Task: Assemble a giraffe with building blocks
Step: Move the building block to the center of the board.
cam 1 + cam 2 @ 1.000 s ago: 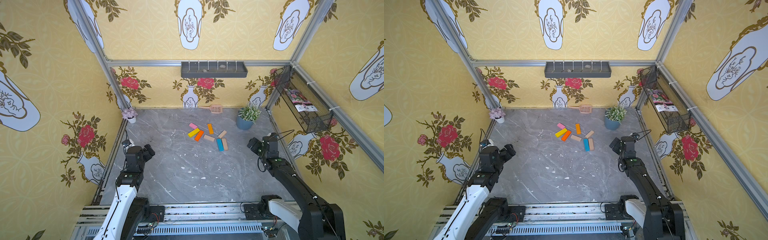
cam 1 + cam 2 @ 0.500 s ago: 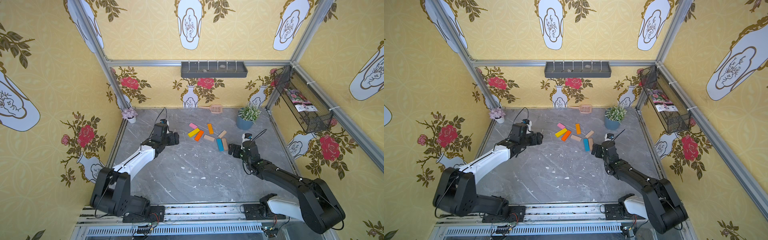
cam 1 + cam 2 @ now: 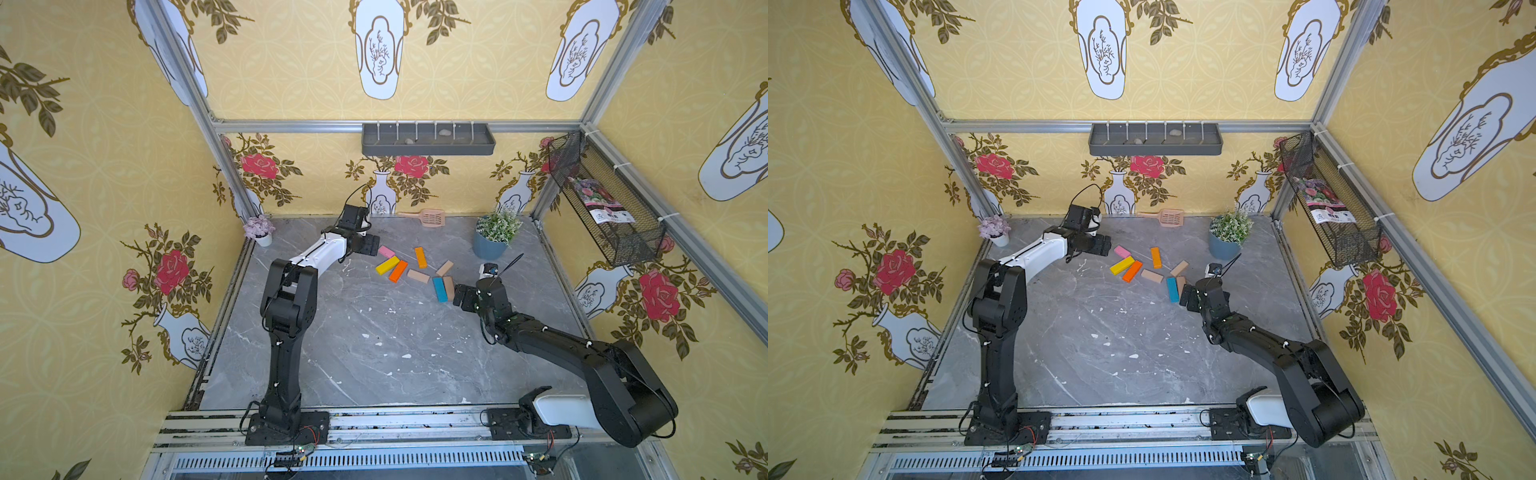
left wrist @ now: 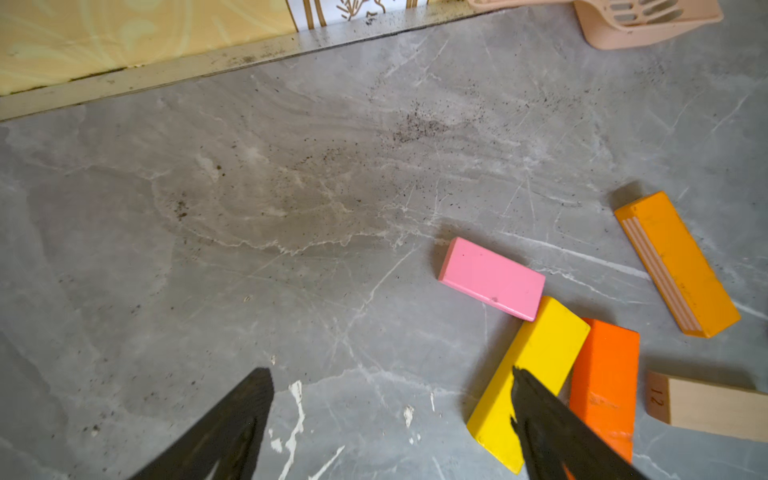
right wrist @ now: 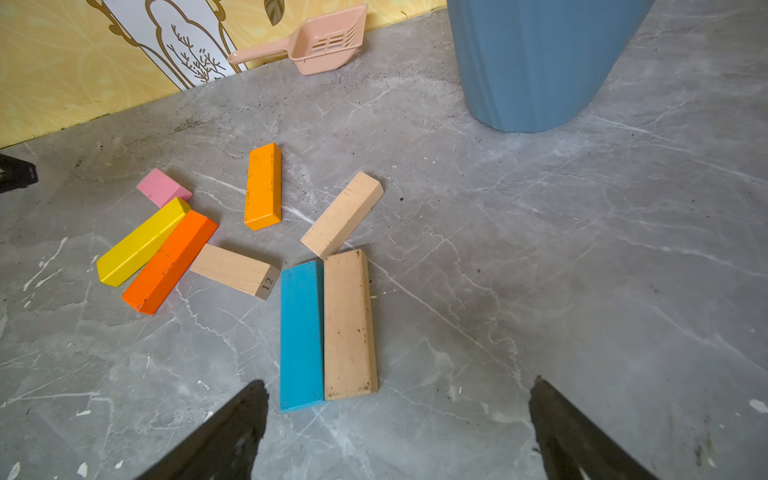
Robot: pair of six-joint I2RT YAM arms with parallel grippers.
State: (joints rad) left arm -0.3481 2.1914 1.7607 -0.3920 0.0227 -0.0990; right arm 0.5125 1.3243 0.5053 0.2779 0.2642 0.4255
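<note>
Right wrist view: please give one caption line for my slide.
Open right end effector faces eight scattered blocks on a grey table; nearest, blue block beside tan block.

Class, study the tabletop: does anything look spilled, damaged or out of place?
Dark grit is strewn over the table near the scoop, like spilled soil. The blocks lie scattered, unassembled.

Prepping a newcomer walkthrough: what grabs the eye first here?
Small flat wooden bars lie scattered, unassembled, toward the back of the grey marble tabletop, from a pink bar to a blue bar. The left gripper and right gripper flank the scatter, both open and empty. Loud yellow floral wallpaper surrounds everything.
</note>
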